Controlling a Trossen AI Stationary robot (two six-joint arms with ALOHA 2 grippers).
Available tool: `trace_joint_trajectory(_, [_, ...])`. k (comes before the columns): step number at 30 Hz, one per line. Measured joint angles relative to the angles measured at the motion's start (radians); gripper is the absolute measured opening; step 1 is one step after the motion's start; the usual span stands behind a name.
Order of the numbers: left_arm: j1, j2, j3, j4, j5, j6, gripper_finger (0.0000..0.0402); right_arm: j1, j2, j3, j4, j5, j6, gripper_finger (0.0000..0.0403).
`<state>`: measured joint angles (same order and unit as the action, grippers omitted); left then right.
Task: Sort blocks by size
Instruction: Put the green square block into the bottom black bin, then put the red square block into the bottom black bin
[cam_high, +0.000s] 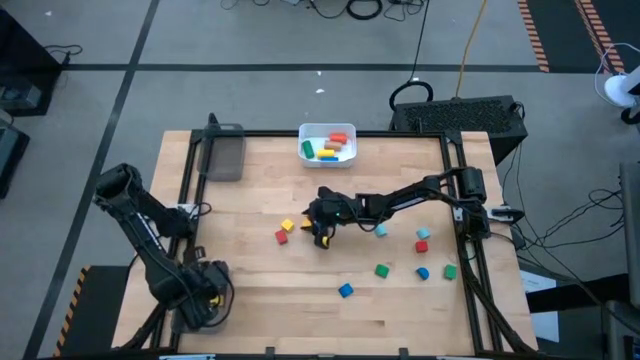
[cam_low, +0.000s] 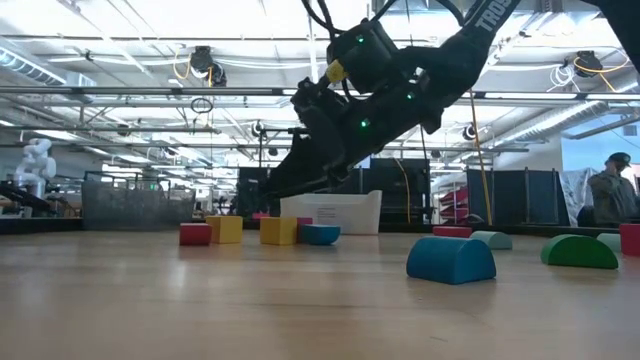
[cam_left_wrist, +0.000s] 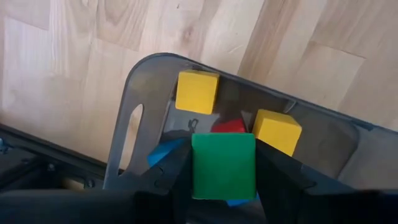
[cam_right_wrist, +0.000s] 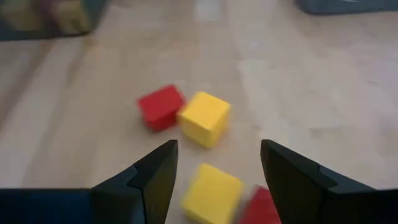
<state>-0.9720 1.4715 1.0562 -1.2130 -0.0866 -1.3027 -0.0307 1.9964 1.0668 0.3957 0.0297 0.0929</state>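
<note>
My left gripper (cam_high: 205, 290) hangs at the table's near left corner, pointing down, shut on a green cube (cam_left_wrist: 224, 163). Below it lies a grey tray (cam_left_wrist: 132, 84) holding two yellow cubes (cam_left_wrist: 197, 91) (cam_left_wrist: 277, 130), a red block (cam_left_wrist: 229, 126) and a blue one (cam_left_wrist: 164, 152). My right gripper (cam_right_wrist: 214, 165) stands open at mid-table, slanting down over a yellow block (cam_right_wrist: 211, 194) and a red one (cam_right_wrist: 261, 208). Just beyond them a yellow cube (cam_right_wrist: 204, 118) rests against a red cube (cam_right_wrist: 160, 106) on the table. My left gripper pinches the green cube by two opposite side faces (cam_left_wrist: 195, 168) between its two fingers (cam_left_wrist: 174, 180). The fingers come from above, pointing down. The cube sits level, lifted clear above the blocks in the tray.
A white bin (cam_high: 328, 143) with several coloured blocks stands at the far edge, a second grey tray (cam_high: 225, 152) at the far left. Loose green, blue, red and pale blue blocks (cam_high: 382, 270) lie on the right half. A blue half-round (cam_low: 450, 260) lies near the front.
</note>
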Motion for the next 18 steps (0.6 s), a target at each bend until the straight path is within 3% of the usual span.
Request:
trace_joint_trajectory(6, [-0.014, 0.000, -0.007, 0.003, -0.014, -0.028, 0.0148, -0.006, 0.000, 0.000, -0.052, 0.145, 0.007, 0.0217])
trace_joint_trajectory(11, [-0.027, 0.001, -0.036, 0.043, -0.019, -0.055, 0.0154, -0.019, 0.000, 0.000, -0.096, 0.154, 0.052, 0.0217])
trace_joint_trajectory(18, [-0.026, 0.001, -0.036, 0.049, 0.017, -0.081, 0.0217, -0.022, -0.005, 0.003, -0.205, 0.150, 0.107, 0.0217])
